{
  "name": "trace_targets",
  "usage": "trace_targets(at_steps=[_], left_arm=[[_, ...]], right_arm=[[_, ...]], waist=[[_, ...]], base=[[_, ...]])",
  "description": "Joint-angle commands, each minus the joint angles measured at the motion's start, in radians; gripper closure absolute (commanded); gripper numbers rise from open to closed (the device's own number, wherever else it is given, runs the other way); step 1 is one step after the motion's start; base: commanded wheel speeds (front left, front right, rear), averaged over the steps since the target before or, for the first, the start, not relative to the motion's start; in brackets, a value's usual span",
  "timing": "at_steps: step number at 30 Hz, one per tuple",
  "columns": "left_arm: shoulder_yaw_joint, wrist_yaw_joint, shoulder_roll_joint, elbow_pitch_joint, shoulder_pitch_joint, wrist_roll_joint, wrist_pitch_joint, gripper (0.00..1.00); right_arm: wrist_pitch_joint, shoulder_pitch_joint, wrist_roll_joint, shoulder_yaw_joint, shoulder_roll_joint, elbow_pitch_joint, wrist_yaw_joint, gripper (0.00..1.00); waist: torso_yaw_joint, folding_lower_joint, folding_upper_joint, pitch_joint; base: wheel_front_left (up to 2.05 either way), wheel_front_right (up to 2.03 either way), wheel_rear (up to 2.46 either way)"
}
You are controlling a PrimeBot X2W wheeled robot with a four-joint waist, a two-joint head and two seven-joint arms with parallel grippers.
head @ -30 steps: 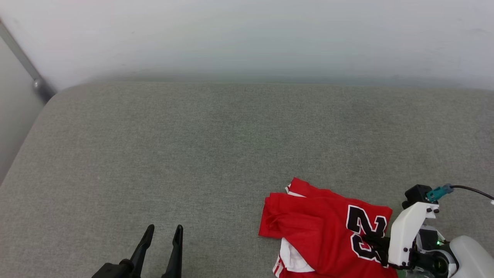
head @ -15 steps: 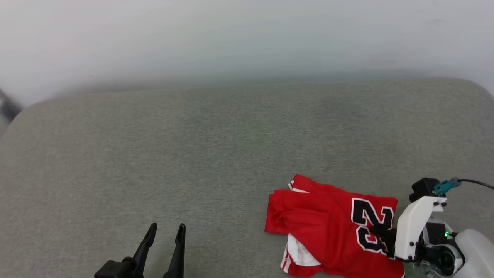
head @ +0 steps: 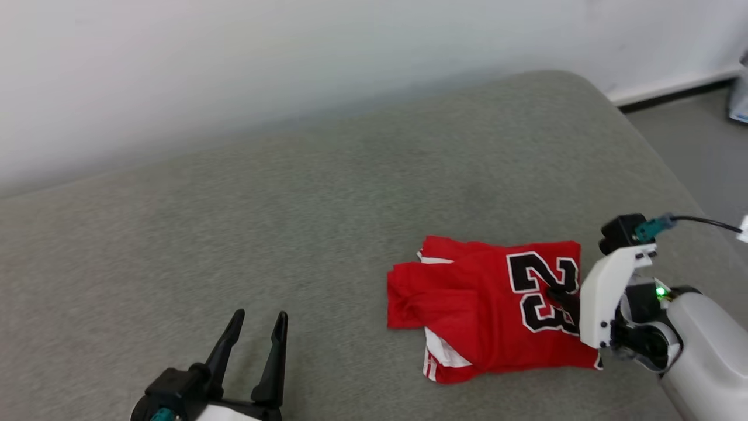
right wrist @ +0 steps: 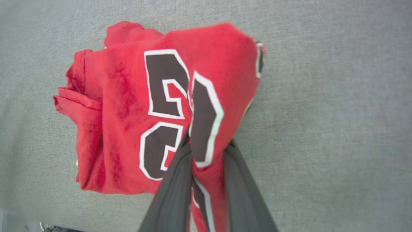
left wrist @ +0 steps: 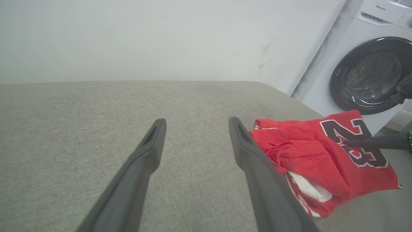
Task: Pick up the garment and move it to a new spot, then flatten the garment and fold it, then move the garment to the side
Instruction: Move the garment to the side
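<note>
On the right half of the grey cushion [head: 263, 222], the right gripper [right wrist: 208, 146] has its fingers clamped on a pinch of the shirt [right wrist: 128, 112], right at the black "23". The cloth bunches up around the fingers. The rest of the shirt lies in a folded bundle on the cushion, red side up, with a white striped edge poking out at its near side. Well to its left, the left gripper [head: 259, 318] holds nothing, its fingers spread. A white wall [head: 234, 70] backs the cushion, and a washer [left wrist: 370, 74] stands past its end.

free: cushion [head: 234, 222] L of garment [head: 485, 304] | obst: wall [head: 234, 70] behind, washer [left wrist: 325, 87] R
</note>
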State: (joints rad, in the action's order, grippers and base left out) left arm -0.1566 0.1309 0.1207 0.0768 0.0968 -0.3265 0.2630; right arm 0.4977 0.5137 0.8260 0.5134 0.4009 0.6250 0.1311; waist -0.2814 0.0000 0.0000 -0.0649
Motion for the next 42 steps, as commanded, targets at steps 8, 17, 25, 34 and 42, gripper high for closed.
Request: trace_targets(at_steps=[8, 17, 25, 34, 42], left_arm=[[-0.025, -0.001, 0.052, -0.049, -0.088, -0.017, 0.002, 0.00], [-0.074, -0.001, 0.116, -0.141, -0.170, -0.029, 0.002, 0.00], [-0.114, -0.001, 0.164, -0.233, -0.240, -0.009, 0.002, 0.00], [-0.145, -0.001, 0.196, -0.266, -0.289, -0.012, 0.002, 0.00], [-0.157, -0.001, 0.203, -0.263, -0.306, -0.003, -0.001, 0.00]], right_arm=[[-0.063, 0.161, 0.010, 0.107, -0.045, 0.052, -0.001, 1.00], [-0.182, 0.384, -0.022, 0.108, 0.036, 0.171, -0.001, 1.00], [-0.324, 0.611, -0.111, 0.032, 0.183, 0.375, -0.001, 1.00], [-0.400, 0.786, -0.213, -0.041, 0.291, 0.612, -0.001, 1.00], [-0.425, 0.805, -0.319, -0.149, 0.364, 0.665, -0.001, 0.70]], waist=[[-0.175, 0.0000, 0.0000, -0.127], [-0.088, 0.0000, 0.0000, -0.286], [0.059, 0.0000, 0.0000, -0.440], [0.192, 0.0000, 0.0000, -0.566], [0.230, 0.0000, 0.0000, -0.639]], base=[[0.00, 0.00, 0.00], [0.00, 0.00, 0.00], [0.00, 0.00, 0.00], [0.00, 0.00, 0.00], [0.00, 0.00, 0.00]])
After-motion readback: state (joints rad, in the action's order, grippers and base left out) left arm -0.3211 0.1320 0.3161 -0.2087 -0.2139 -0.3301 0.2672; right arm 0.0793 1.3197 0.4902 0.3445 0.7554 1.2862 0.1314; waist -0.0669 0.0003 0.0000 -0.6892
